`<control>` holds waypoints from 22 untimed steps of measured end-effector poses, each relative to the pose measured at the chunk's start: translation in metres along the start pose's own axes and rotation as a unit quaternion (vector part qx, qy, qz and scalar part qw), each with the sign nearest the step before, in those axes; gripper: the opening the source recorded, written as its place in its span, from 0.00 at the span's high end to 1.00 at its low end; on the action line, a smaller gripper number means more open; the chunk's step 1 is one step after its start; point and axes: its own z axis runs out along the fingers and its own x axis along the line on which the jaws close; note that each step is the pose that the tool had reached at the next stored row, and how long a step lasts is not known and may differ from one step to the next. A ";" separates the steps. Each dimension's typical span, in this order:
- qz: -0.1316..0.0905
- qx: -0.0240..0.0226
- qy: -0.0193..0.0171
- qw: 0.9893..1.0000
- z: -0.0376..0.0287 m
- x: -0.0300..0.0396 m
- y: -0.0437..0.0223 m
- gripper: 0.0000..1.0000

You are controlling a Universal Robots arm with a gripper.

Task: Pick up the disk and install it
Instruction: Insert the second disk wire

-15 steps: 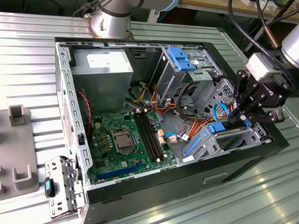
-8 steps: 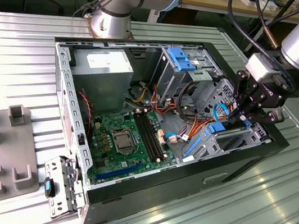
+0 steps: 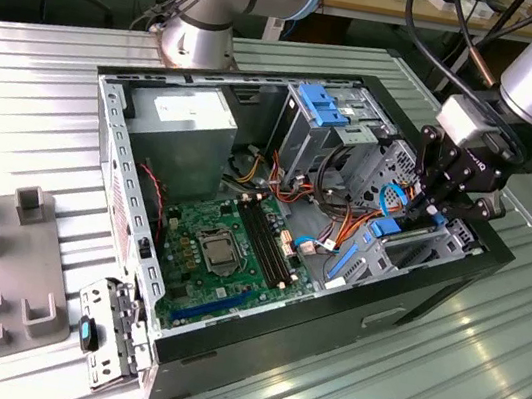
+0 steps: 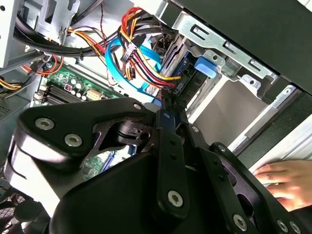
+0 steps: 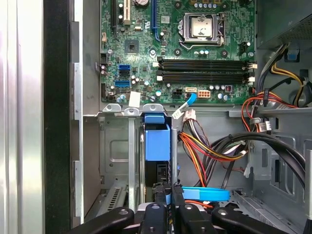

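Scene was bright, evenly lit; glare streaked ribbed metal table (image 3: pixel 438 389) beside computer case (image 3: pixel 413 294); case interior stayed shadowed; near gripper (image 4: pixel 168 105) looked soft.

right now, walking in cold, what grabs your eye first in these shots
The open computer case lying on the ribbed metal table, with its green motherboard exposed. At the exterior view's right the black gripper reaches into the drive cage, where the disk stands edge-on in its bright blue carrier in the first wrist view. A person's hand rests beside the case in the second wrist view.
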 end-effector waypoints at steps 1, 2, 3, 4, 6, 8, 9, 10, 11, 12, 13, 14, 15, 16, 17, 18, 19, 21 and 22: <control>0.000 0.000 0.000 1.000 0.0002 0.0000 0.0000 0.84; 0.000 0.000 0.000 1.000 0.0004 0.0000 0.0000 0.84; 0.000 0.000 0.000 1.000 0.0007 0.0000 0.0000 0.84; 0.000 0.000 0.000 1.000 0.0009 0.0000 0.0000 0.84; 0.000 0.000 0.000 1.000 0.0017 0.0000 0.0000 0.84; 0.000 0.000 0.000 1.000 0.0024 0.0001 0.0000 0.84; 0.000 0.000 0.000 1.000 0.0029 0.0001 0.0000 0.84; 0.000 0.000 0.000 1.000 0.0034 0.0001 0.0000 0.84; 0.000 0.000 0.000 1.000 0.0041 0.0001 0.0000 0.84; 0.000 0.000 0.000 1.000 0.0047 0.0001 0.0000 0.84; 0.000 0.000 0.000 1.000 0.0049 0.0002 0.0000 0.84; 0.000 0.000 0.000 1.000 0.0059 0.0002 0.0000 0.84; 0.000 0.000 0.000 1.000 0.0066 0.0002 0.0000 0.84; 0.000 0.000 0.000 1.000 0.0067 0.0003 0.0000 0.84; 0.000 0.000 0.000 1.000 0.0069 0.0002 0.0000 0.84; 0.000 0.000 0.000 1.000 0.0068 0.0002 0.0000 0.84; 0.000 0.000 0.000 1.000 0.0068 0.0002 0.0000 0.84; 0.000 0.000 0.000 1.000 0.0069 0.0002 0.0000 0.84; 0.000 0.000 0.000 1.000 0.0069 0.0002 0.0000 0.84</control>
